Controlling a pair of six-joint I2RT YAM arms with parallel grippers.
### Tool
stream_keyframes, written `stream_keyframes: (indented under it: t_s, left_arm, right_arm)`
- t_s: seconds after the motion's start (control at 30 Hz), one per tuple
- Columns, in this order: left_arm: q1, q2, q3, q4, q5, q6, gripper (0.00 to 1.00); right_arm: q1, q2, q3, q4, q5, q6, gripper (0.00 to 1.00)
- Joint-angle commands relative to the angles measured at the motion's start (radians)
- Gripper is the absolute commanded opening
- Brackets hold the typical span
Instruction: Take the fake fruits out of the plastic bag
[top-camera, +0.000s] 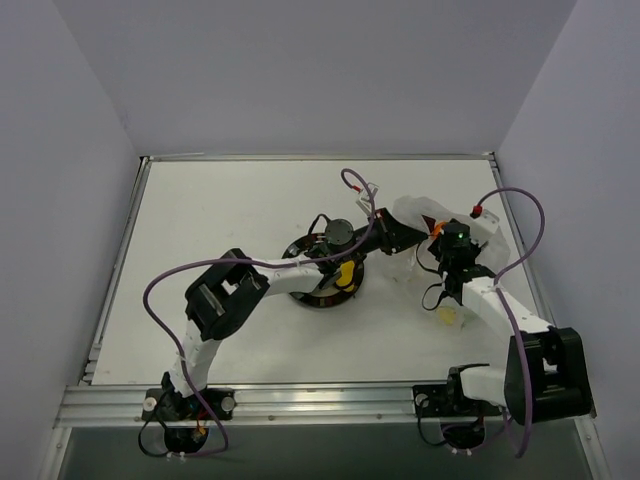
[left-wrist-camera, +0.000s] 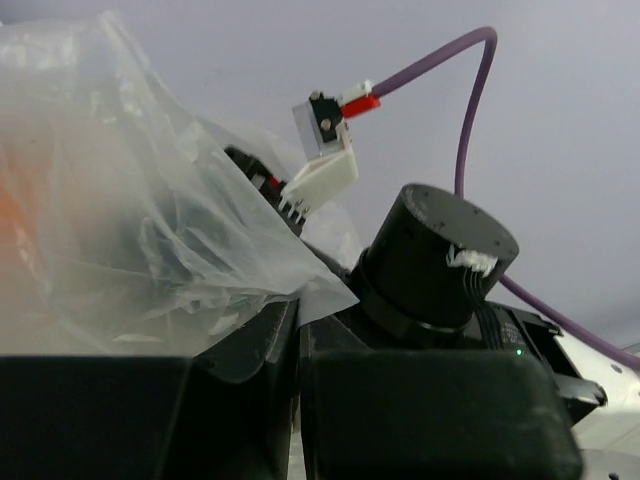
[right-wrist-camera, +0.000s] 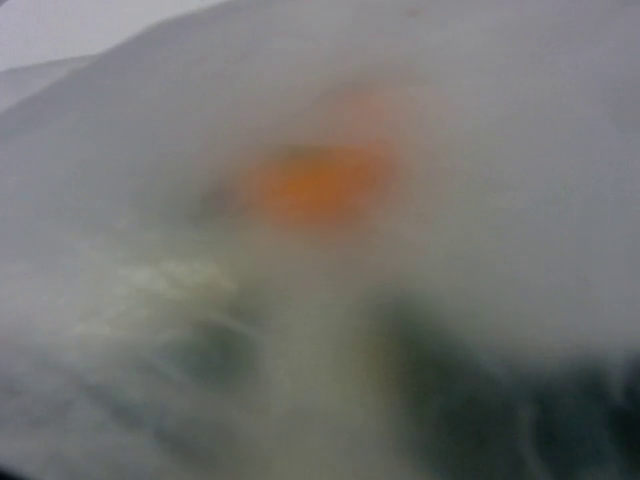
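The plastic bag (top-camera: 425, 215) lies crumpled at the back right of the table. My left gripper (top-camera: 397, 233) reaches over the plate and is shut on the bag's edge; in the left wrist view the film (left-wrist-camera: 120, 220) is pinched between the closed fingers (left-wrist-camera: 240, 390). My right gripper (top-camera: 440, 232) is pushed into the bag. The right wrist view is blurred film with an orange fruit (right-wrist-camera: 315, 185) showing through it, and the fingers cannot be made out. A yellow fruit (top-camera: 345, 275) lies on the metal plate (top-camera: 300, 296). The green ball is out of view.
The right arm's black wrist (left-wrist-camera: 440, 260) and purple cable (left-wrist-camera: 465, 110) sit close behind the left fingers. A loose part of the bag with a yellow spot (top-camera: 447, 316) lies beside the right forearm. The table's raised edge (top-camera: 520, 230) runs just right of the bag.
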Motion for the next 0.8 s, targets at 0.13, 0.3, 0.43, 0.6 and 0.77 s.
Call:
stream_keyframes:
  t_s: [0.13, 0.3, 0.43, 0.6, 0.77]
  left_arm:
    - [0.006, -0.050, -0.012, 0.087, 0.039, -0.029, 0.02]
    - [0.006, -0.045, -0.016, 0.098, 0.051, -0.042, 0.02]
    - [0.006, -0.045, -0.018, 0.101, 0.057, -0.045, 0.02]
    - [0.006, -0.045, -0.018, 0.100, 0.066, -0.045, 0.02]
    - [0.007, -0.048, -0.021, 0.098, 0.077, -0.043, 0.03]
  right_arm:
    - [-0.077, 0.116, 0.102, 0.096, 0.036, -0.041, 0.74]
    - [-0.121, 0.219, 0.153, 0.137, -0.053, -0.064, 0.91]
    - [-0.134, 0.290, 0.199, 0.148, -0.055, -0.079, 0.99]
    - [-0.167, 0.366, 0.228, 0.203, -0.067, -0.069, 1.00]
    - [-0.184, 0.472, 0.305, 0.214, -0.120, -0.052, 1.00]
